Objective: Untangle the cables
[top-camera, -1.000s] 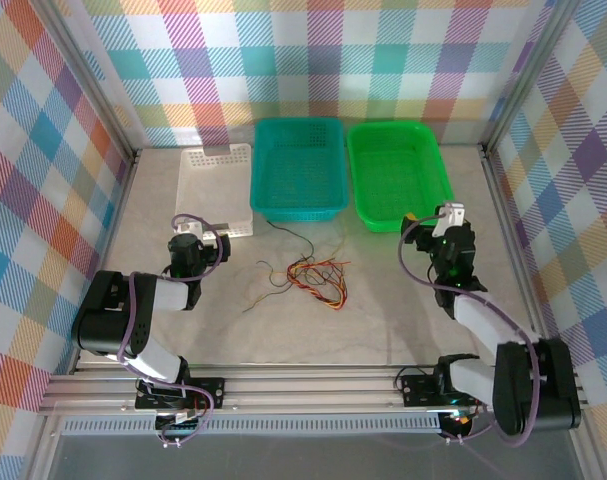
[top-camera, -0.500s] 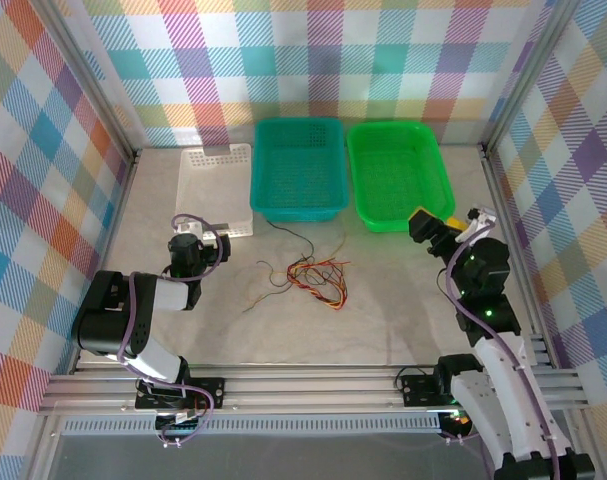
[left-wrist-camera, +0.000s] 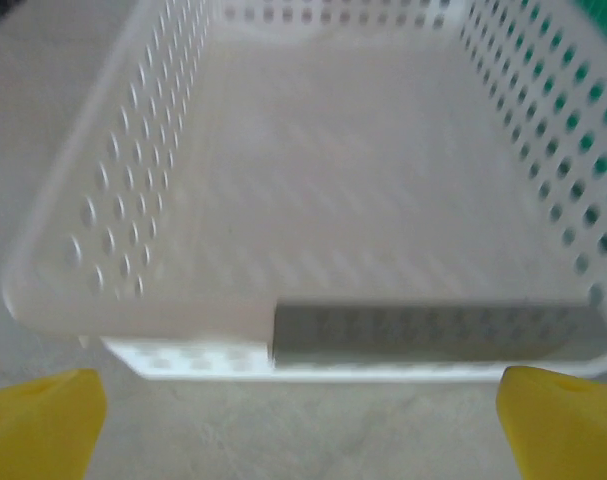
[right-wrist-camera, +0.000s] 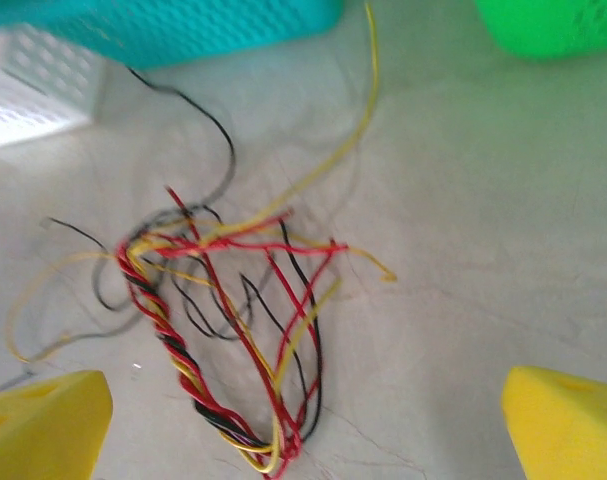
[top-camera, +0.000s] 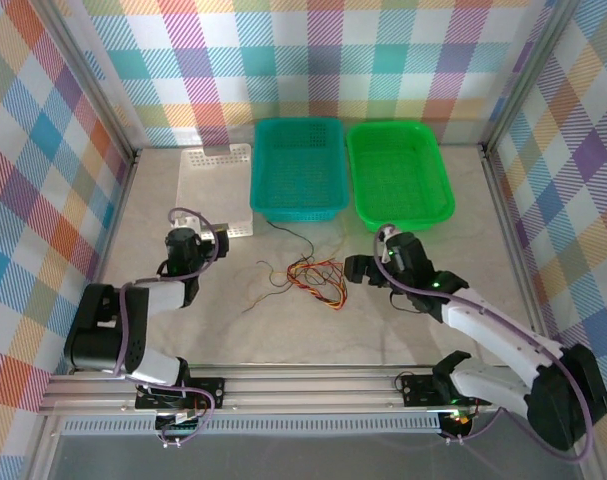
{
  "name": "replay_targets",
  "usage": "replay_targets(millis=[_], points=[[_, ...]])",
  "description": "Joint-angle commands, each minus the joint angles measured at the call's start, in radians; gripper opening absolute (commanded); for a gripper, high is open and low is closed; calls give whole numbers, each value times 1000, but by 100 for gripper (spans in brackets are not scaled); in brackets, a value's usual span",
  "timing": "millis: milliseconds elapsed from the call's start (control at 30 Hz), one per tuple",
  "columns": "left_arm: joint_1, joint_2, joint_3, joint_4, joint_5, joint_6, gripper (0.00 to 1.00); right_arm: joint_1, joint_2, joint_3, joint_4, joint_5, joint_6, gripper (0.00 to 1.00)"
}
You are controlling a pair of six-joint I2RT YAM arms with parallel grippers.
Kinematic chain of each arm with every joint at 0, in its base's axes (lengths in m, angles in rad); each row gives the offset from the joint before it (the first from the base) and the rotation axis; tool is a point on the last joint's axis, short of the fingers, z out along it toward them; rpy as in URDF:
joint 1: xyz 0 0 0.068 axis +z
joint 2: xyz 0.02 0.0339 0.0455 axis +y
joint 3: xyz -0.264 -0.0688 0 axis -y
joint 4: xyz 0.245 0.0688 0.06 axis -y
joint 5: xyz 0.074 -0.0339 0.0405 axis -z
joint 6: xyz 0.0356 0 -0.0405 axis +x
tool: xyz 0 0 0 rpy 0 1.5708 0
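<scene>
My right tool [top-camera: 359, 269], jaws apart, sat just right of the cables [top-camera: 318, 281], tangled on the bench [top-camera: 183, 335] directly ahead of it. Left tool [top-camera: 205, 238], also apart, faced the white basket [top-camera: 217, 178], farther away.

The cables [top-camera: 318, 280] are lying in a loose tangle on the table [top-camera: 313, 335], near the front of the teal basket [top-camera: 298, 213]. Red, yellow and black strands are twisting together along one side, while single black and yellow wires are trailing outward.
</scene>
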Motion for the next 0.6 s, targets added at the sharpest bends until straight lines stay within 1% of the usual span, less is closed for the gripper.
replay_targets(millis=[0,67,167,233,267,333,433,567], points=[[11,-108,37,-120,12,-4,100,52,56,-3,-9,74,38,100],[10,-163,44,-164,21,-42,100,89,94,5,-13,94,45,100],[9,-244,81,-285,79,-90,100,132,142,6,-9,113,63,99],[10,-320,91,-360,95,-167,100,162,172,0,3,118,71,99],[10,-355,104,-419,73,-221,100,174,183,-4,10,114,72,95],[10,-408,168,-611,5,-349,100,204,215,-10,25,114,81,91],[10,-429,263,-811,60,-344,100,231,260,-16,53,121,91,88],[10,-439,360,-996,87,-425,100,242,300,4,59,130,90,82]])
